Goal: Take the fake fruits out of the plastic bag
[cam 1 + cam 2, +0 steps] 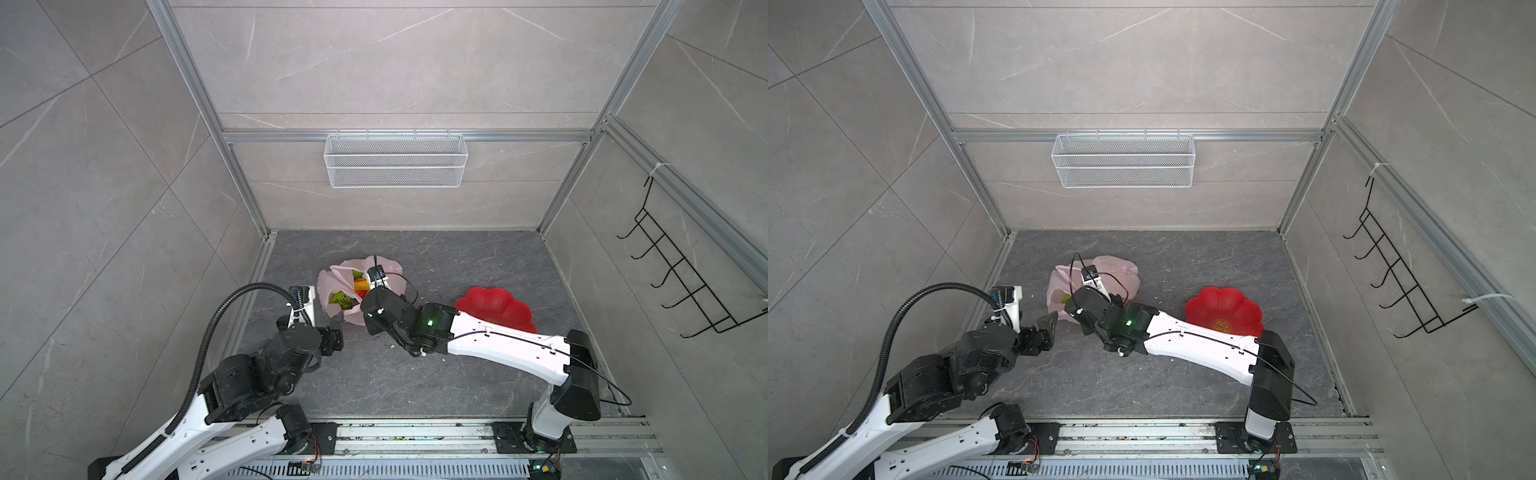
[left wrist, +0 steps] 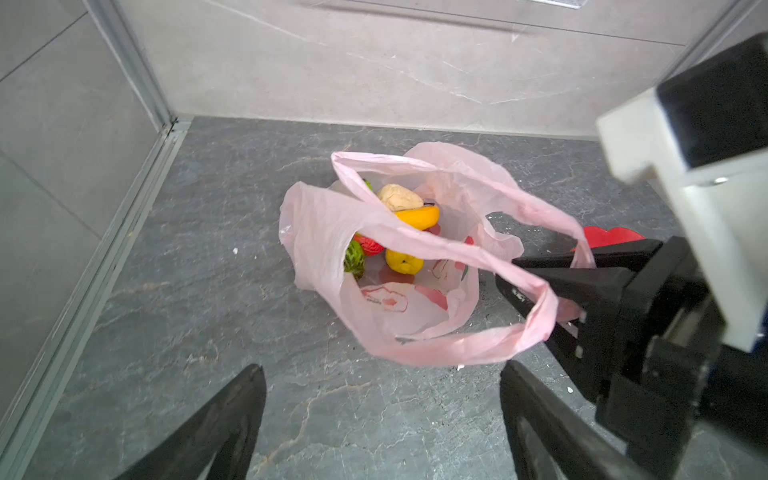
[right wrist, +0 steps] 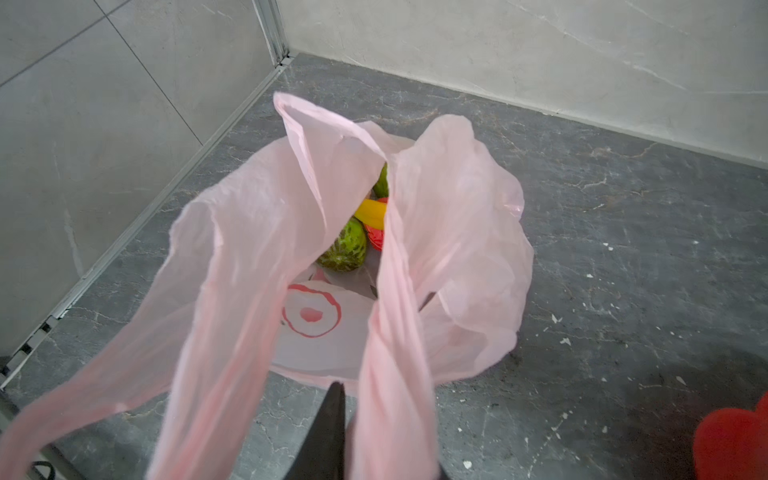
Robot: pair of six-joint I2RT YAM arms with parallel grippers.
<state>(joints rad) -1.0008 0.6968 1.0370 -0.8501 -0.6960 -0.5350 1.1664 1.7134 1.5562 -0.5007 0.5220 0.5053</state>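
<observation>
The plastic bag [image 2: 316, 232] lies on the dark floor, pale pink, its mouth agape; both top views show it [image 1: 332, 282] [image 1: 1121, 270]. Inside are fake fruits: a cream lump [image 2: 399, 197], a yellow banana [image 2: 417, 216], a yellow lump [image 2: 403, 262], a red one [image 2: 370, 245] and a green ball [image 2: 354, 259] [image 3: 345, 245]. My right gripper [image 2: 509, 274] is shut on the bag's loop handles at its near right side. One fingertip [image 3: 334, 411] shows beside the pink handle strip. My left gripper [image 2: 382, 368] stands open over bare floor just short of the bag, holding nothing.
A red flower-shaped plate [image 1: 498, 307] [image 1: 1225, 311] sits on the floor right of the bag, behind my right arm. A white wire basket [image 1: 395, 160] hangs on the back wall. A black hook rack [image 1: 681, 270] is on the right wall. The left wall stands close to the bag.
</observation>
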